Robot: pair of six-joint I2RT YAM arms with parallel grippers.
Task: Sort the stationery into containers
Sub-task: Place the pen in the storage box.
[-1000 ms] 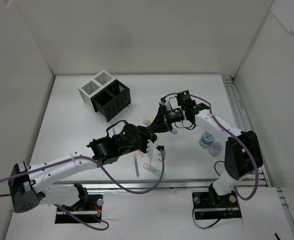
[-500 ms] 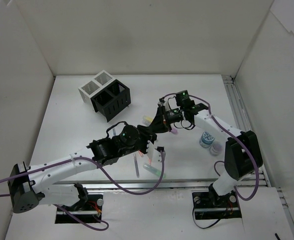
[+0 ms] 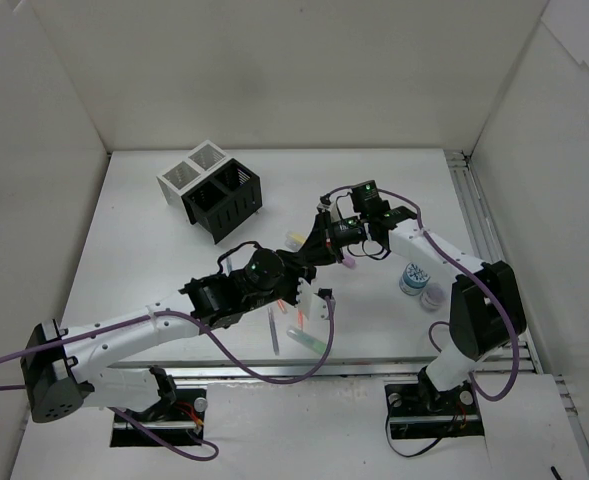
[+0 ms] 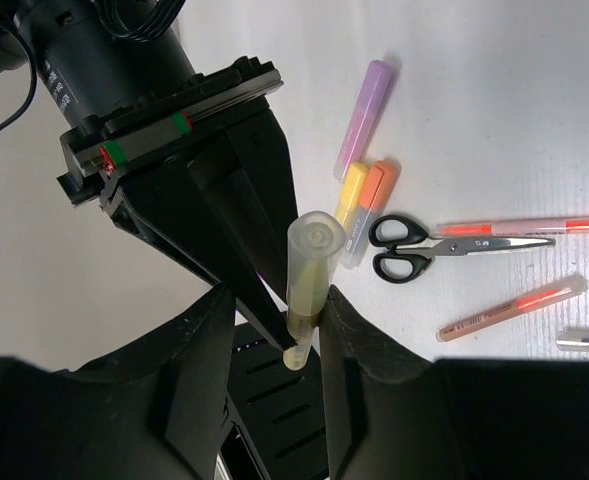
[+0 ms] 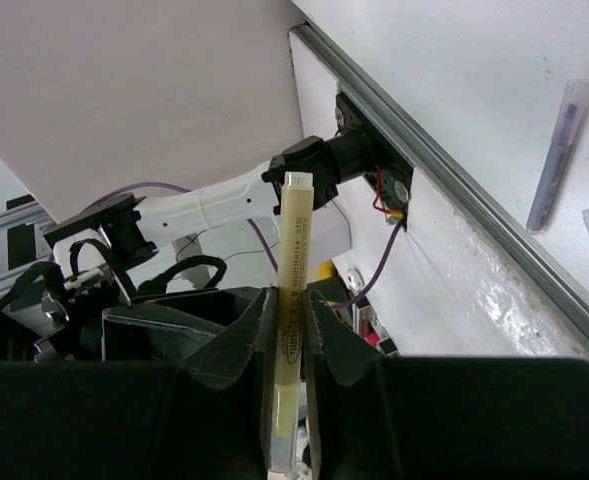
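My right gripper (image 5: 291, 300) is shut on a yellow highlighter (image 5: 296, 240) and holds it above the table. My left gripper (image 4: 269, 310) is open around the same highlighter (image 4: 312, 262), which touches one of its fingers. The two grippers meet mid-table in the top view, left (image 3: 300, 263) and right (image 3: 320, 249). Below them lie black-handled scissors (image 4: 414, 246), yellow and orange highlighters (image 4: 362, 200), a purple-pink highlighter (image 4: 365, 118) and orange pens (image 4: 514, 306). A green highlighter (image 3: 309, 340) and a slim pen (image 3: 273, 331) lie nearer. The mesh containers (image 3: 210, 190) stand at the far left.
A small blue-labelled bottle (image 3: 412, 278) and a small round jar (image 3: 432, 297) stand beside the right arm. A metal rail (image 3: 479, 230) runs along the table's right edge. White walls enclose the table.
My left gripper has edged slightly towards the right gripper and the highlighter. The right gripper has barely moved.
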